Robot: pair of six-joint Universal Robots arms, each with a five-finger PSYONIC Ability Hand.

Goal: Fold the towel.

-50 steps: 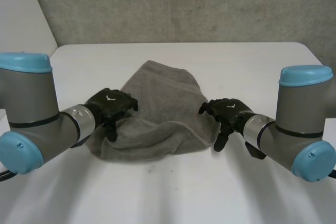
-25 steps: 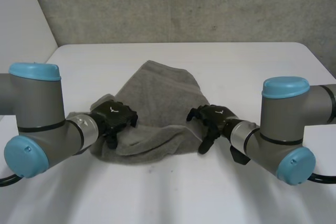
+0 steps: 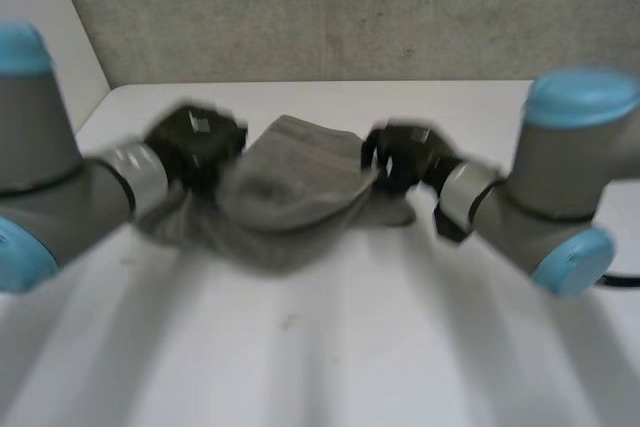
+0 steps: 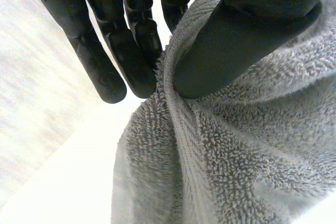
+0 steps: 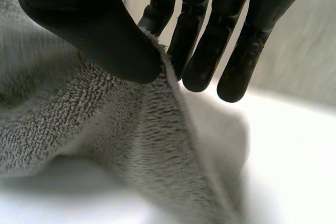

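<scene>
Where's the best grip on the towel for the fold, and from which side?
Grip the towel at its hemmed edge: left robot hand from the towel's left end, right robot hand from its right. The hem is a thin, firm ridge that suits a thumb-against-fingers pinch, as both hold it now.

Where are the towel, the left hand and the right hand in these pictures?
towel [image 3: 290,197]: head view, on the middle of the grey cloth.
left hand [image 4: 241,35]: left wrist view, on the thumb pinching the towel's edge.
right hand [image 5: 84,24]: right wrist view, on the thumb pinching the towel's edge.
</scene>
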